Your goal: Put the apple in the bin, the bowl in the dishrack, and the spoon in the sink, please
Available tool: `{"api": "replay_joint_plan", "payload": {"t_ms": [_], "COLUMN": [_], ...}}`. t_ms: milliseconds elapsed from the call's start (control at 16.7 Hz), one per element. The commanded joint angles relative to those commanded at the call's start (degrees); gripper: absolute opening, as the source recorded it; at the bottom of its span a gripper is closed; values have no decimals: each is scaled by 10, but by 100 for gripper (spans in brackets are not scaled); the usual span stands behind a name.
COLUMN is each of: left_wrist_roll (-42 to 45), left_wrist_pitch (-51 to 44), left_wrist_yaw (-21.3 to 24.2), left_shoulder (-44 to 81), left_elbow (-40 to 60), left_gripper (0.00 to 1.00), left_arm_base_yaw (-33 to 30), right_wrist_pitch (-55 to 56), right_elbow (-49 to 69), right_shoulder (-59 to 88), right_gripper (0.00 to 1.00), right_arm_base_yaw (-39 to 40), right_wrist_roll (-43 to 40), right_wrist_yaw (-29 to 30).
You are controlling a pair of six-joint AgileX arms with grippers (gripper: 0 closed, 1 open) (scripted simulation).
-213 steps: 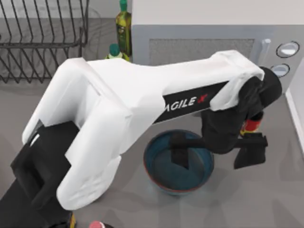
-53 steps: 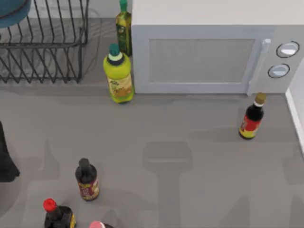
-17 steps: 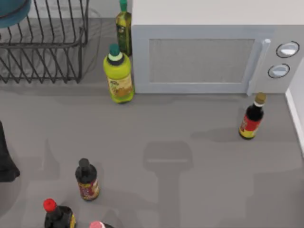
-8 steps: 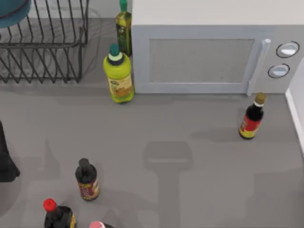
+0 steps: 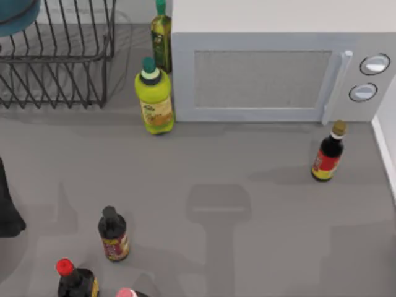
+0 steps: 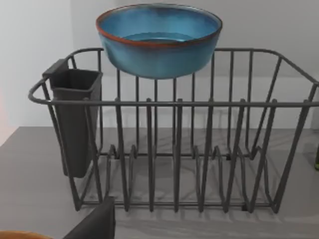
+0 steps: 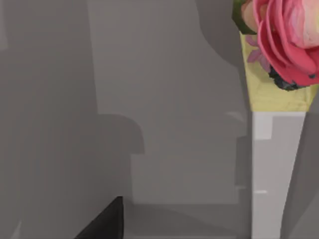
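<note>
The teal-blue bowl [image 6: 159,40] with its reddish-brown rim rests upright on top of the far bars of the dark wire dishrack [image 6: 174,149]. In the top view the bowl [image 5: 13,13] is at the far left corner, inside the dishrack [image 5: 62,62]. My left gripper [image 6: 94,225] hangs back from the near side of the rack, apart from the bowl; a dark part of that arm [image 5: 6,207] shows at the table's left edge. My right gripper [image 7: 104,223] hovers over bare grey counter. The apple, spoon, sink and bin are out of view.
A microwave [image 5: 272,74] stands at the back. A yellow-green bottle [image 5: 154,99] and an olive oil bottle [image 5: 161,31] stand beside it, a dark sauce bottle [image 5: 328,154] at the right, more bottles [image 5: 112,235] at the front left. A pink flower in a vase [image 7: 284,45].
The bowl has gone from the middle of the table into the dishrack, and my left arm has drawn back to the left edge. Over the last second nothing has moved.
</note>
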Motion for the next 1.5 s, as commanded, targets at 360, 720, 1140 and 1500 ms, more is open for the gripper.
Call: {"api": "replay_joint_plan", "payload": {"t_ms": [360,720,1140,1500], "left_wrist_roll": [0,0,0,0], "left_wrist_pitch": [0,0,0,0], "left_wrist_yaw": [0,0,0,0], "left_shoulder": [0,0,0,0], "left_elbow": [0,0,0,0], "left_gripper": [100,100,100,100], "left_arm_base_yaw": [0,0,0,0], "right_wrist_pitch": [-48,-184,-311,-319], "right_elbow": [25,108,188,204], "right_shoulder": [-41,-83,-141,-121], "right_gripper": [0,0,0,0], "right_arm_base_yaw": [-2,-4,-4,-3], "right_wrist_roll": [-1,-5,-5,-4], "right_wrist_yaw": [-9,-9,-9,-9]}}
